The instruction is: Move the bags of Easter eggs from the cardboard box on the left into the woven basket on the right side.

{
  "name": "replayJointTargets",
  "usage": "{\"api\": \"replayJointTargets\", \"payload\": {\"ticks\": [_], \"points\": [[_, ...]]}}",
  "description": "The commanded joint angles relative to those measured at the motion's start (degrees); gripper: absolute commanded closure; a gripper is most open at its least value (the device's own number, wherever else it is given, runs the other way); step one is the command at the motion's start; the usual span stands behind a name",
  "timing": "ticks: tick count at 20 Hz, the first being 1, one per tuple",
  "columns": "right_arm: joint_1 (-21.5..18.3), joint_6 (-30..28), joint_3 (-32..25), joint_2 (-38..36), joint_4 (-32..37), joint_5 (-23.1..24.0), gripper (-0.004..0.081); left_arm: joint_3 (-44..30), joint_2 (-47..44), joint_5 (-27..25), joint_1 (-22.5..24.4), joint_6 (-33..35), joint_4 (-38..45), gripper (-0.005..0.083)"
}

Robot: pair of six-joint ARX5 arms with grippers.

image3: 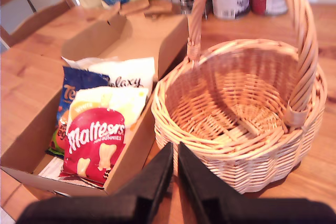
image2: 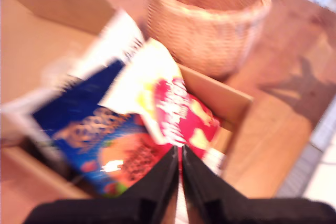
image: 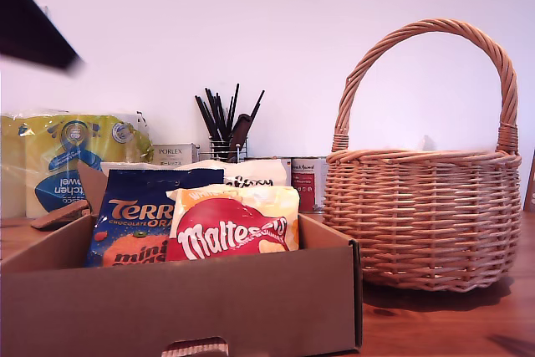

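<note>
The cardboard box (image: 167, 307) stands at the exterior view's lower left. Three bags of Easter eggs lean in it: a red-yellow Maltesers bag (image: 230, 232) in front, a blue-orange Terry's bag (image: 138, 215) beside it, and a white Galaxy bag (image: 247, 177) behind. The woven basket (image: 422, 215) stands at the exterior view's right and is empty inside (image3: 236, 108). My first gripper (image2: 178, 153) is shut on nothing, hovering over the Maltesers bag (image2: 184, 114) and Terry's bag (image2: 89, 124). My second gripper (image3: 174, 148) is shut on nothing, above where the box (image3: 142, 35) meets the basket.
A yellow kitchen-towel pack (image: 71, 160), a white Porlex box (image: 174, 154), a wire utensil holder (image: 226, 150) and cans (image: 305, 181) line the back. A dark blurred part of an arm (image: 33, 27) shows at the exterior view's upper left. A wooden table (image: 435, 323) carries everything.
</note>
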Motion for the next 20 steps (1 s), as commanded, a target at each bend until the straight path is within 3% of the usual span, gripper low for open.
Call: {"api": "replayJointTargets", "payload": {"ticks": [1,4,5,7,13,20], "points": [[0.3,-0.2,-0.8,-0.7,1.1,-0.2,0.0783,-0.6,2.8,1.3,0.1,0.2,4.0,0.0573],[0.3,-0.2,-0.8,-0.7,1.3,-0.2,0.0783,-0.6,9.4,1.4,0.1,1.7,12.4,0.0162],[0.3,-0.2,-0.8,-0.7,1.2,-0.2,0.0783,-0.6,11.5,1.6,0.1,3.8,14.9,0.0124],[0.3,-0.2,-0.8,-0.7,1.2,-0.3,0.0783,-0.6,15.4,1.7,-0.6,6.8,18.1,0.0124],[0.3,-0.2,-0.8,-0.7,1.4,-0.3,0.0783,-0.6,26.4,0.3,-1.0,7.1,21.9,0.0125],[0.3,-0.2,-0.8,-0.7,1.5,-0.2,0.0783,-0.6,35.3,6.7,-1.1,5.7,28.7,0.0135]]}}
